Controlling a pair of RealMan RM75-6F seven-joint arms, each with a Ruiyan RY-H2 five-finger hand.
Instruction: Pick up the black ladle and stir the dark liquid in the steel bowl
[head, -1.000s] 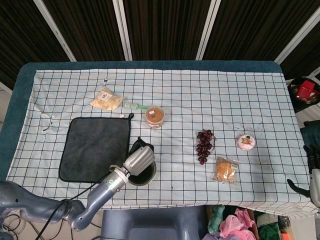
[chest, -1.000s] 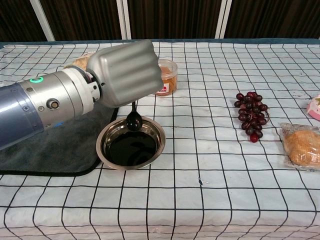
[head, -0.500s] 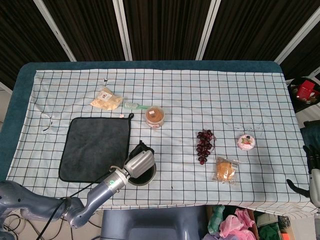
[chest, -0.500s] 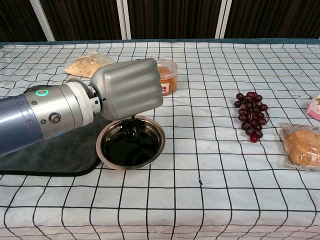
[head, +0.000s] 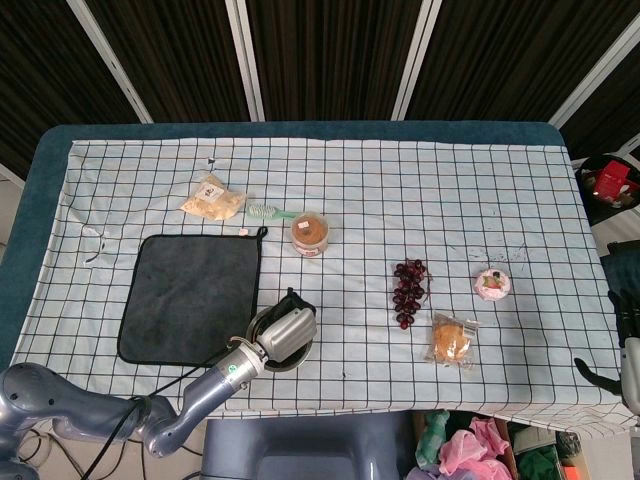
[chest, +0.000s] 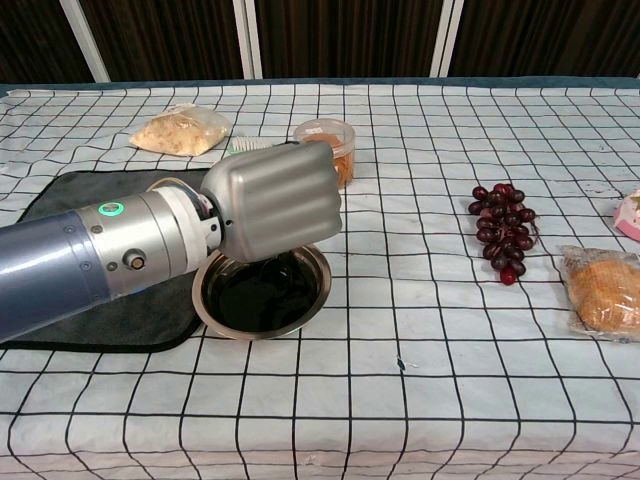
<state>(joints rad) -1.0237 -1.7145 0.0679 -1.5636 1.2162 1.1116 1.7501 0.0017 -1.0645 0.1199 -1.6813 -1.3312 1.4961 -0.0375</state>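
Note:
The steel bowl (chest: 304, 317) with dark liquid (chest: 250, 300) stands by the near right corner of a dark cloth. My left hand (chest: 275, 200) is a closed fist directly over the bowl (head: 254, 324), low above the liquid. It grips the black ladle, whose handle end (head: 296, 301) sticks out past the fist in the head view. The ladle's scoop is hidden under the hand in the chest view. My right hand (head: 622, 345) hangs off the table's right edge with its fingers apart and nothing in them.
A dark grey cloth (head: 190, 295) lies left of the bowl. Behind it are a snack bag (head: 212, 198), a green brush (head: 268, 211) and an orange-lidded tub (head: 310, 233). To the right lie grapes (head: 408, 292), wrapped bread (head: 451, 340) and a pink cup (head: 491, 284).
My left hand has sunk lower over the bowl and shifted slightly right. The ladle's scoop, seen above the liquid a second ago, is now hidden beneath the fist. The right hand has not moved.

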